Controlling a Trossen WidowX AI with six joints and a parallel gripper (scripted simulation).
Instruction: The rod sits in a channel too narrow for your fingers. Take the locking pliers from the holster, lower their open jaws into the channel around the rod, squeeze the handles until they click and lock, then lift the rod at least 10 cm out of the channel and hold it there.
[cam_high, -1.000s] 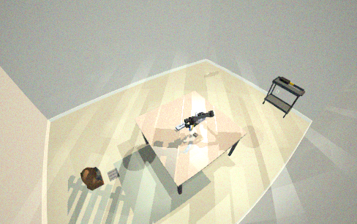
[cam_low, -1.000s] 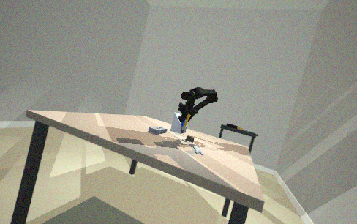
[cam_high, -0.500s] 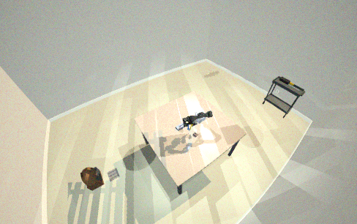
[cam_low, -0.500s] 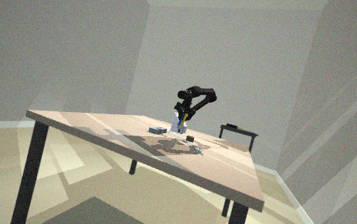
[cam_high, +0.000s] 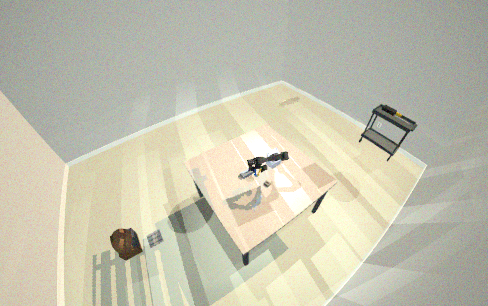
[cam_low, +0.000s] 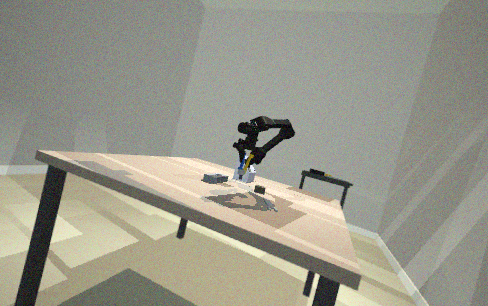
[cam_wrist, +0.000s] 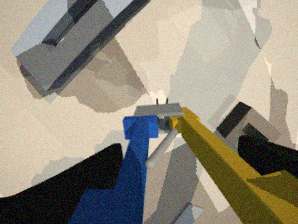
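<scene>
The locking pliers (cam_high: 258, 172) (cam_low: 248, 162) (cam_wrist: 137, 162) have one blue and one yellow handle and small grey jaws. My gripper (cam_low: 245, 154) (cam_wrist: 180, 147) is shut on the pliers, its black fingers standing wide on either side of the two handles. The jaws point down over the table, a little apart from each other in the wrist view. The grey channel block (cam_high: 246, 175) (cam_low: 215, 178) (cam_wrist: 40, 65) lies on the table at upper left in the wrist view, away from the jaws. A dark strip shows in its groove; I cannot clearly tell the rod there.
A small dark slotted box (cam_high: 267, 184) (cam_low: 259, 189) (cam_wrist: 236, 120), seemingly the holster, stands right of the pliers in the wrist view. A pale grey item (cam_high: 257, 198) (cam_low: 270, 204) (cam_wrist: 189, 212) lies on the wooden table (cam_high: 250, 240) (cam_low: 150, 192). Shadows cross the tabletop.
</scene>
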